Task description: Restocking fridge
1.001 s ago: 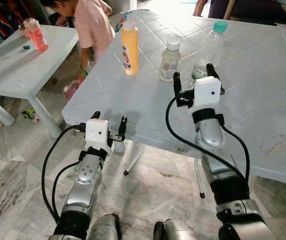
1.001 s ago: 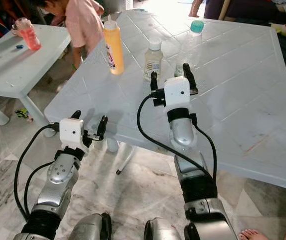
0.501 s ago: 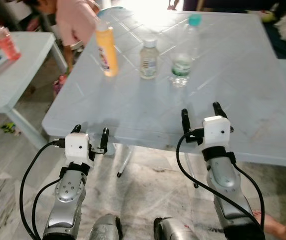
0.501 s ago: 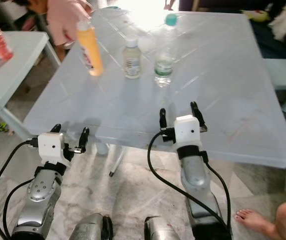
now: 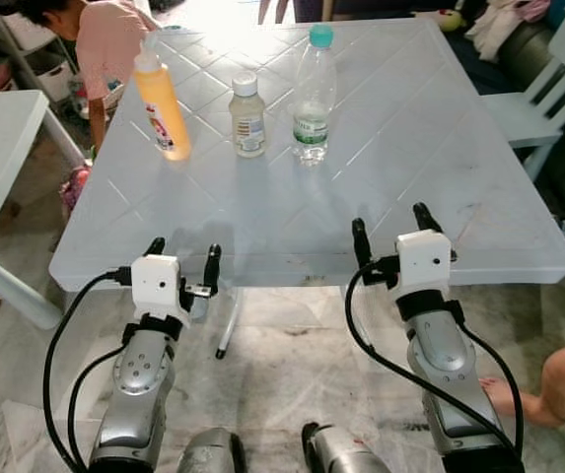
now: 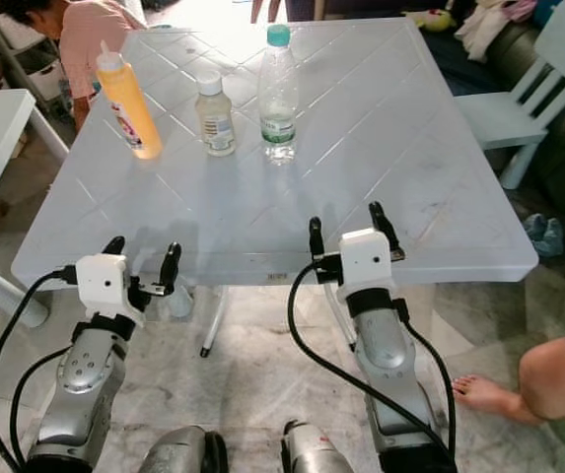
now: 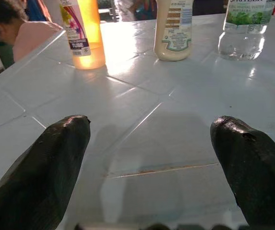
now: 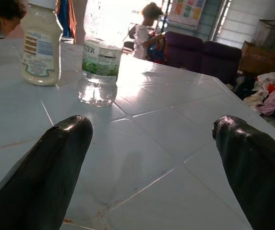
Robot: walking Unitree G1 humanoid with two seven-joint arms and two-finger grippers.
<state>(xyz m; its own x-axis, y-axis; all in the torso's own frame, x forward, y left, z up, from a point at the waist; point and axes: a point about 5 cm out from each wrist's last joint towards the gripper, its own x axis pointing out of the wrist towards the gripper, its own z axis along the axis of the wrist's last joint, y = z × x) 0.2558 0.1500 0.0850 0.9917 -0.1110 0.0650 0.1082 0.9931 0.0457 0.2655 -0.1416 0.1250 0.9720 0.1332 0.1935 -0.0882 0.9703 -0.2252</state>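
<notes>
My left end effector (image 5: 181,258) and right end effector (image 5: 391,223), fingers spread, now at counter (image 5: 459,177) edge; wrist views show bottle labels; bottles (image 5: 313,94) farther than before.

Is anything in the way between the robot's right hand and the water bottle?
No, nothing visible is. Only bare white table lies between the open right gripper and the water bottle. The small white bottle stands beside it, off that path.
</notes>
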